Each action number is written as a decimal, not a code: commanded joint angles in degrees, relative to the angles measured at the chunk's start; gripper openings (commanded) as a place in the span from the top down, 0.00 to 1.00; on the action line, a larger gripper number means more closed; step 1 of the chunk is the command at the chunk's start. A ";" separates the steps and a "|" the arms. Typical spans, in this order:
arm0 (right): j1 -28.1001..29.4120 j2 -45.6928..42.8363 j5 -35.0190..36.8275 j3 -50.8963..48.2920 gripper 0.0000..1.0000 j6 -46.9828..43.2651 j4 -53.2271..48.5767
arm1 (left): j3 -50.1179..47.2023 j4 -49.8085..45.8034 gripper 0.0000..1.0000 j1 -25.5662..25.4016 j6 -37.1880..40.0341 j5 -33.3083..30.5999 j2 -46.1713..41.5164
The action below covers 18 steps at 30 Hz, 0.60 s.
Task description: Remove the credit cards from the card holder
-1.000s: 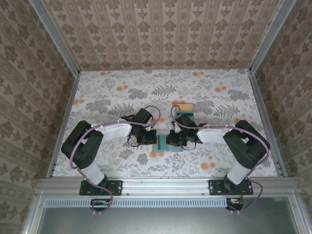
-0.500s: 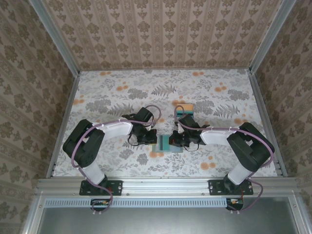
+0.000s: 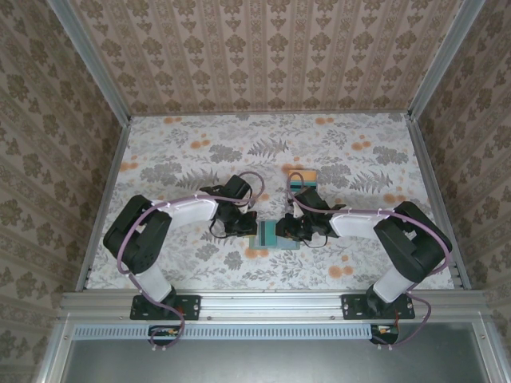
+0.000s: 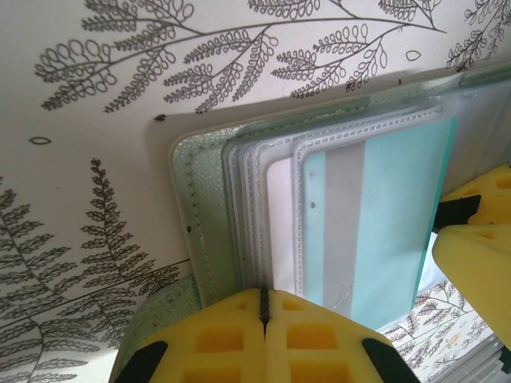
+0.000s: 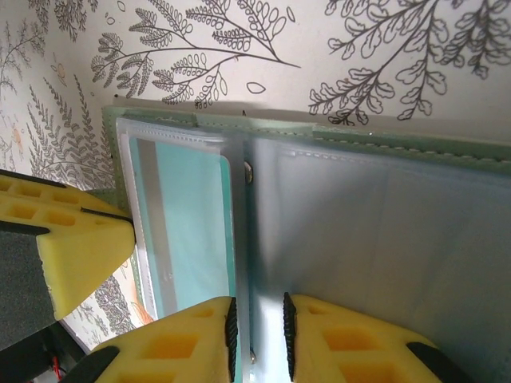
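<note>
The card holder [image 4: 196, 199] is clamped at its edge by the closed left fingers [image 4: 263, 339]. The right fingers [image 5: 257, 335] are set slightly apart astride a sleeve edge [image 5: 243, 263]. That edge alone may be pinched, and the teal card [image 5: 188, 231] beside them missed.

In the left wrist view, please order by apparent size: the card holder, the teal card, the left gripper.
Largest: card holder.
Then: teal card.
Smallest: left gripper, though this is unsure, because it sits nearest the camera and the frame edge cuts it off.
</note>
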 commanded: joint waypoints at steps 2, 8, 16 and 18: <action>-0.29 -0.15 -0.04 0.11 0.73 0.06 -0.74 | 1.93 -2.84 0.98 -0.08 1.61 -1.33 -1.84; 0.06 -0.22 -1.61 0.36 0.80 0.17 1.02 | 3.98 -2.64 0.86 -1.07 2.24 -0.63 -3.12; 0.33 0.85 -2.11 0.79 0.82 0.52 2.49 | 3.73 -2.12 0.80 -1.88 2.72 -0.37 -1.43; 0.41 1.25 -2.38 0.91 0.83 0.61 2.74 | 3.11 -1.79 0.85 -1.87 2.54 -0.33 -0.91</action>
